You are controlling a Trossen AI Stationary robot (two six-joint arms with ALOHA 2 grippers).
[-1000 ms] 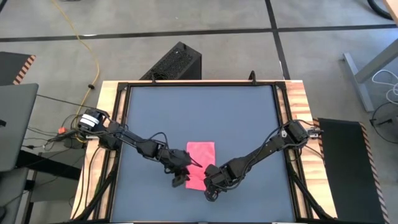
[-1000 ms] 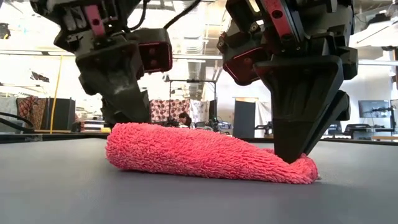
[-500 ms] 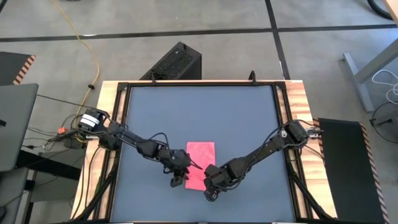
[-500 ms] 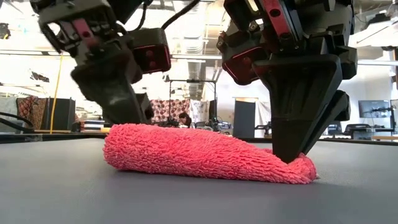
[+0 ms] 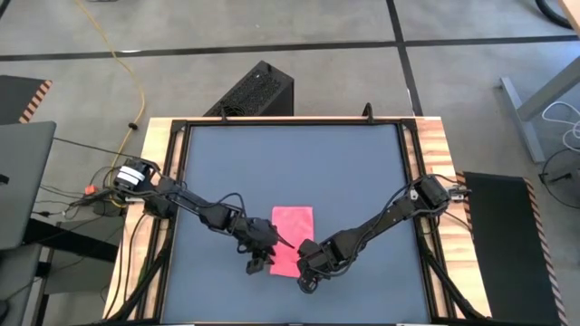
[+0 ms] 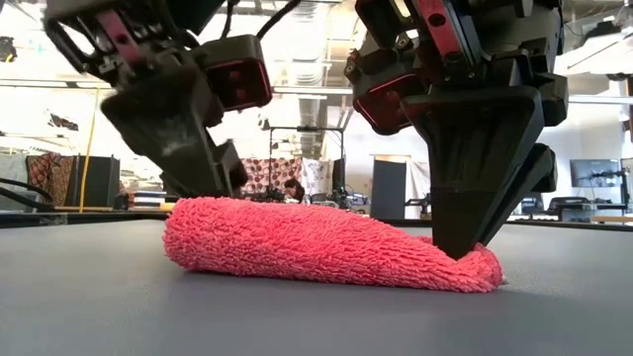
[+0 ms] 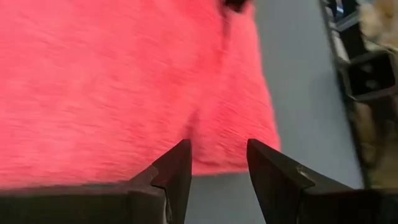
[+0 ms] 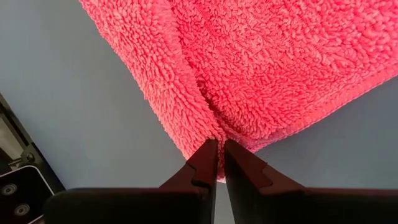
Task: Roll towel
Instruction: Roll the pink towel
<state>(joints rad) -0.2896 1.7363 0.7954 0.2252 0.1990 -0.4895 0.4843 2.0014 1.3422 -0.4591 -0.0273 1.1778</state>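
The pink towel (image 5: 293,225) lies flat on the dark grey mat (image 5: 290,163), and its near edge is rolled into a low ridge (image 6: 316,242). My right gripper (image 5: 306,270) is shut on the ridge's right end. My left gripper (image 5: 262,256) stands at the ridge's left end. Its fingers are apart, and their tips (image 7: 180,152) lie over the towel's near edge. In the low view the left fingers (image 6: 198,173) go down behind the ridge, so their tips are hidden there. My left gripper comes slanting down from the table's left. Its spread fingertips are over the towel's near left corner (image 7: 211,158), and a crease (image 7: 193,124) runs from one tip. I cannot tell whether they touch the cloth. My right gripper pinches the right end of the rolled near edge (image 8: 214,134) between its two fingers. It holds a bunched fold, not one layer. The fingers point steeply down from the table's right. The towel's end (image 6: 475,269) stays on the mat.
A black frame (image 5: 433,145) borders the mat. A black box (image 5: 256,89) stands on the floor past the far edge, and a laptop (image 5: 23,181) sits off to the left. Bare mat lies beyond the towel toward the far edge.
My left gripper has rolled about its own pointing line while staying in place; its fingers stand more tilted in the low view. My right gripper has kept still on the towel's end.
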